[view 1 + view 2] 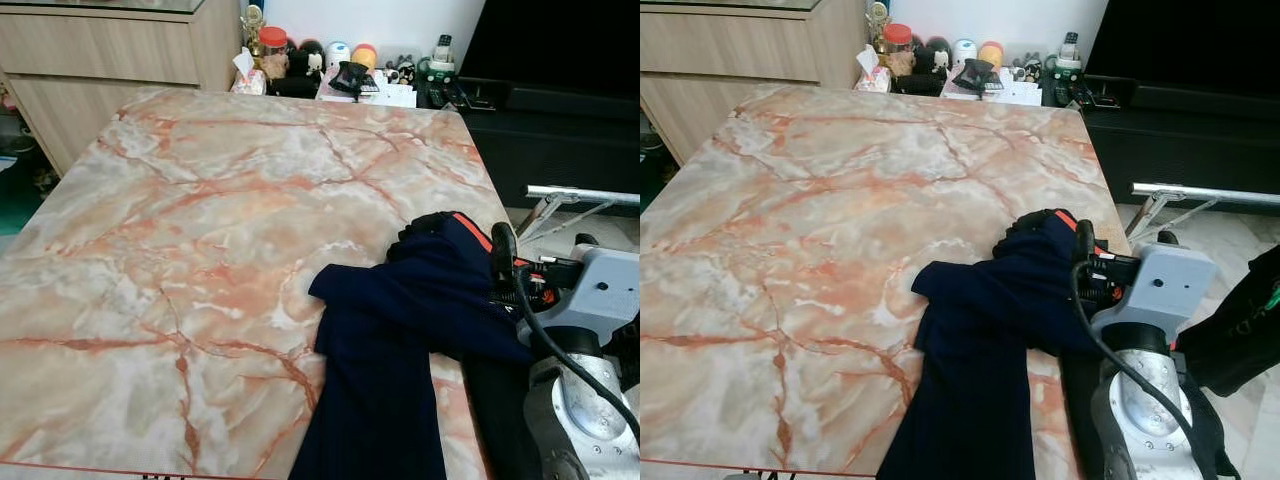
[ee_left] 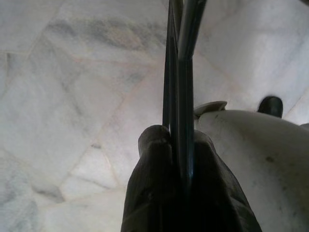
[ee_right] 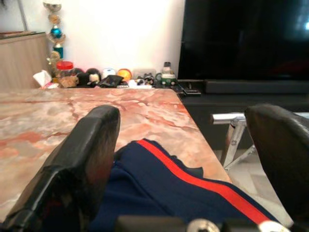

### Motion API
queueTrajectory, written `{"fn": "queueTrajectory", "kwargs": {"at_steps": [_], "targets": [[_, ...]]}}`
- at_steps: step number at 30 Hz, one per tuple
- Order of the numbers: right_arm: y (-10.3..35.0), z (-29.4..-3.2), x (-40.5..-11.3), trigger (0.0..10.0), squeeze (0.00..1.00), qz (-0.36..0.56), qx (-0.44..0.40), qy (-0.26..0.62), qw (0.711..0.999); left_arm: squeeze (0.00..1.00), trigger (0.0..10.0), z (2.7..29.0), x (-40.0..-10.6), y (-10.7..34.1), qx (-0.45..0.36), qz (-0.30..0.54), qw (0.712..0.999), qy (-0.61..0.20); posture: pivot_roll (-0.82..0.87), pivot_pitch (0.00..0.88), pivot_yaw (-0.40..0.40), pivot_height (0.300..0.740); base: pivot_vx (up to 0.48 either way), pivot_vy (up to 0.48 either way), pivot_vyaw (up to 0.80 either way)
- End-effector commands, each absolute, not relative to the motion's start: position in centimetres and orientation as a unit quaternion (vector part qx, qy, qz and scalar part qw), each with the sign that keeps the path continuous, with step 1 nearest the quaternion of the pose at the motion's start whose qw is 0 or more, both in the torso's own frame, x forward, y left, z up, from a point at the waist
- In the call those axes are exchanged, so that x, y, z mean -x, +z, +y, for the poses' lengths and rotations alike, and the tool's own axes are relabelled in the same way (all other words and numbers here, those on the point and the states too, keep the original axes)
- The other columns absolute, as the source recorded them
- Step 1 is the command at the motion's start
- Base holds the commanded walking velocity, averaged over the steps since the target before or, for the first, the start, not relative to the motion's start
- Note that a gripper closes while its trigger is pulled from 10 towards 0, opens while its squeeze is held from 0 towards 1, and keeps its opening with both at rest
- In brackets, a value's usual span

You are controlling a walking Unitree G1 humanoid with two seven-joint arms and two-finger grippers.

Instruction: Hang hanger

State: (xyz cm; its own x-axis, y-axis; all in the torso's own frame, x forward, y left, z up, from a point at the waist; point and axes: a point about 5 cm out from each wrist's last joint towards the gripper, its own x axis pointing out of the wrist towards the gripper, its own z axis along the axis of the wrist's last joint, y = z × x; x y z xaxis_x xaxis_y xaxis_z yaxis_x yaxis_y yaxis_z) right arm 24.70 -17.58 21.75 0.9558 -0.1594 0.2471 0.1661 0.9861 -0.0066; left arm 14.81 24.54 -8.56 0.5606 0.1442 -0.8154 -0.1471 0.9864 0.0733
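Navy garment [image 1: 400, 340] on marble table [image 1: 180, 230], right gripper [image 3: 183, 159] spread.

Navy garment [image 1: 400, 340] runs past the bottom edge.

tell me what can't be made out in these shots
- Hanger: whether one sits inside the navy garment cannot be told; cloth covers everything.
- Garment's lower end: cut off by the bottom edge in the eye views.
- Right gripper: open over the garment; finger bases run past the frame in its wrist view.
- Left gripper: fingers pressed together over the floor; anything between them is too dark to tell.
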Motion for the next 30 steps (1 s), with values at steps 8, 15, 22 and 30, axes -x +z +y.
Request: {"fn": "queueTrajectory", "kwargs": {"at_steps": [8,15,22,30], "targets": [[21.3,-17.2,-25.0,10.0,0.0,-0.124,0.008,-0.076,0.989,0.0,10.0,23.6,-13.4,-9.4,-0.011,0.484,0.872,0.07,-0.03,0.159,-0.097,0.74,0.0,-0.233,0.0],[21.0,-17.2,-25.1,10.0,0.0,-0.123,0.006,-0.073,0.99,0.0,10.0,23.1,-13.6,-9.4,-0.012,0.484,0.873,0.065,-0.03,0.148,-0.098,0.74,0.0,-0.48,0.0],[20.9,-16.8,-25.0,10.0,0.0,-0.126,0.008,-0.063,0.99,0.0,10.0,23.0,-13.6,-9.4,-0.012,0.483,0.874,0.061,-0.03,0.14,-0.096,0.74,0.0,-0.48,0.0],[21.1,-16.8,-25.0,10.0,0.0,-0.135,0.012,-0.059,0.989,0.0,10.0,22.8,-13.6,-9.5,-0.014,0.484,0.873,0.056,-0.03,0.147,-0.097,0.74,0.0,-0.48,0.0]]}}
